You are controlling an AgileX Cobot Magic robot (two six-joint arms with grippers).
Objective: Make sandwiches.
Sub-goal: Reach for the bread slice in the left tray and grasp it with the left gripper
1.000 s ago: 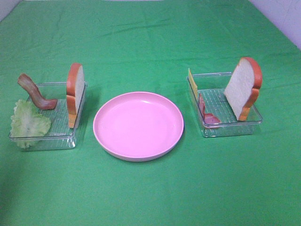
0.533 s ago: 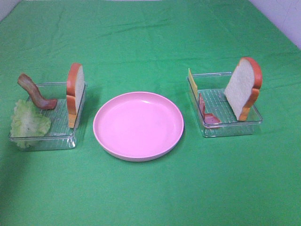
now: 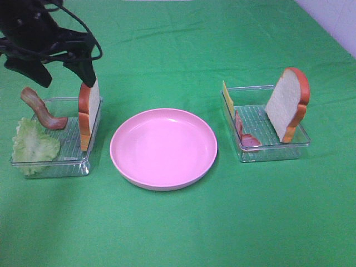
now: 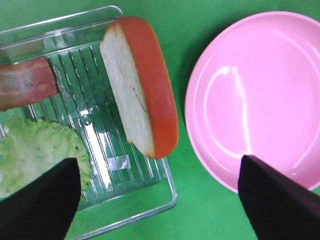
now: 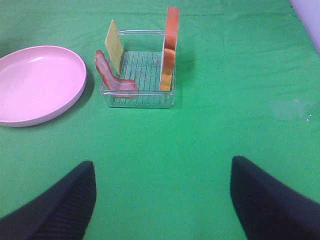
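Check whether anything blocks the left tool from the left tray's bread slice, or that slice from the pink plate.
Nothing visible does. The left tool hangs open above the bread slice; the bacon and lettuce lie on its far side from the pink plate. Only the low wall of the left tray stands between.

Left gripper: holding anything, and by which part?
Nothing. The left gripper is wide open over the upright bread slice in the clear tray, with neither finger touching it.

Your high camera overlooks the table (image 3: 178,233); all 3 views share the pink plate (image 3: 164,147), left wrist closest.
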